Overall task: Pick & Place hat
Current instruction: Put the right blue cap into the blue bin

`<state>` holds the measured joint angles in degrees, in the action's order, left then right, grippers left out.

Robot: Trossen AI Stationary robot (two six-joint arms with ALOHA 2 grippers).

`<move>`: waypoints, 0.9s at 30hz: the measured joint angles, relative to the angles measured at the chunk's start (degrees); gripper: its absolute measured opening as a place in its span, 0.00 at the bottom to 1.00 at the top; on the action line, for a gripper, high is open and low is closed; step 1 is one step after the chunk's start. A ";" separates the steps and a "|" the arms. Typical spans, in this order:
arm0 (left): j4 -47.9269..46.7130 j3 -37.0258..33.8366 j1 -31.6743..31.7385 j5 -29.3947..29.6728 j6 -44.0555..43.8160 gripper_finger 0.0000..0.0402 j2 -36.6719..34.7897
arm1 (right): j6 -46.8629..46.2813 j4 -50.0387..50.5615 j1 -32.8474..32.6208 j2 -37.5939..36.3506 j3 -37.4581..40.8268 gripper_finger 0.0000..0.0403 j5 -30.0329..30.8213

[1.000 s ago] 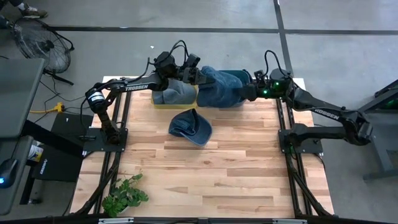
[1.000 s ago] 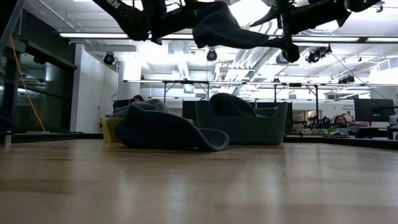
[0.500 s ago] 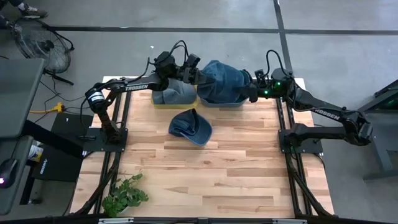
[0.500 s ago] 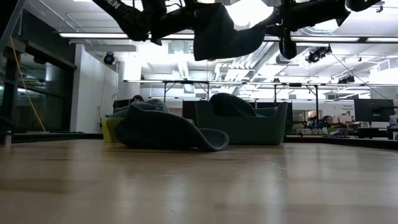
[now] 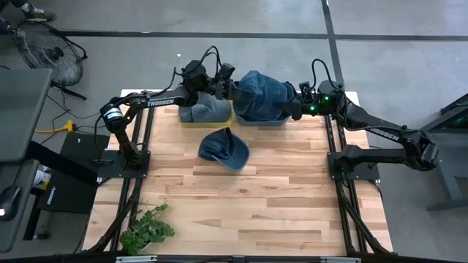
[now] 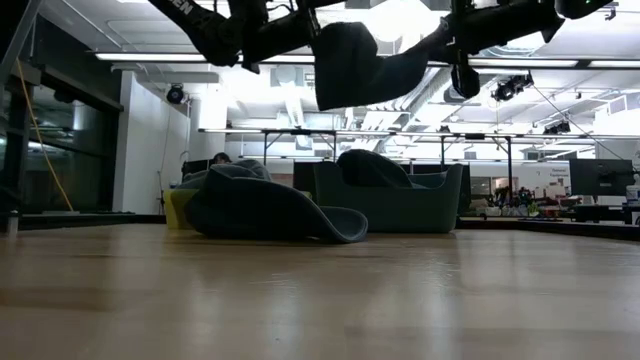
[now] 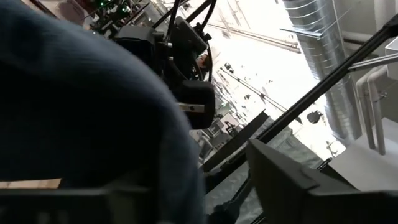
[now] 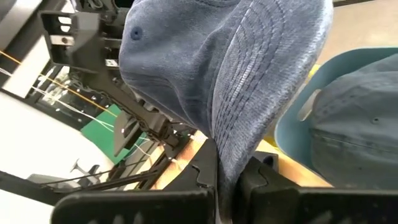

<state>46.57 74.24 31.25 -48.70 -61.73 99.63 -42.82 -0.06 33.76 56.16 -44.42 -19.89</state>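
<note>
We hold a blue hat (image 5: pixel 262 95) up in the air at the far edge of the table (image 5: pixel 278 190), with one claw on each side of it. Our left gripper (image 5: pixel 228 89) is at the hat's left side, and its fingers are spreading open, though the cloth partly hides them in the left wrist view. Our right gripper (image 8: pixel 229 171) is pressed together on the hat's brim, and the cloth hangs right between its two dark fingers.

From the low view, the hat (image 6: pixel 350 65) hangs high above the wood, touching nothing below it. Under it sits a blue bin (image 6: pixel 400 205) with another hat inside. Just beside that one is a yellow bin (image 5: pixel 186 120) with a grey-blue hat (image 5: pixel 205 111) in it.

One more blue hat (image 5: pixel 223 148) lies flat on the table, nearer to the middle and well apart from both claws. A small green plant (image 5: pixel 146 229) lies at the near left corner
</note>
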 joint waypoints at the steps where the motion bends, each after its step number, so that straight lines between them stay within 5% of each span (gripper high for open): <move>1: -0.01 0.00 0.34 -0.02 0.00 0.48 0.00 | 0.19 0.40 0.03 0.00 0.00 0.01 0.31; 10: -1.37 0.02 4.80 -0.45 -0.02 0.69 0.00 | 1.45 2.53 3.75 -0.27 0.00 0.01 1.06; 27: -1.62 0.09 13.92 -4.22 -1.68 0.70 0.00 | 3.79 5.36 14.80 -1.95 0.00 0.01 -9.35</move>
<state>44.95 74.32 45.17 -52.92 -63.42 99.63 -39.03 5.30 48.56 54.21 -44.42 -29.24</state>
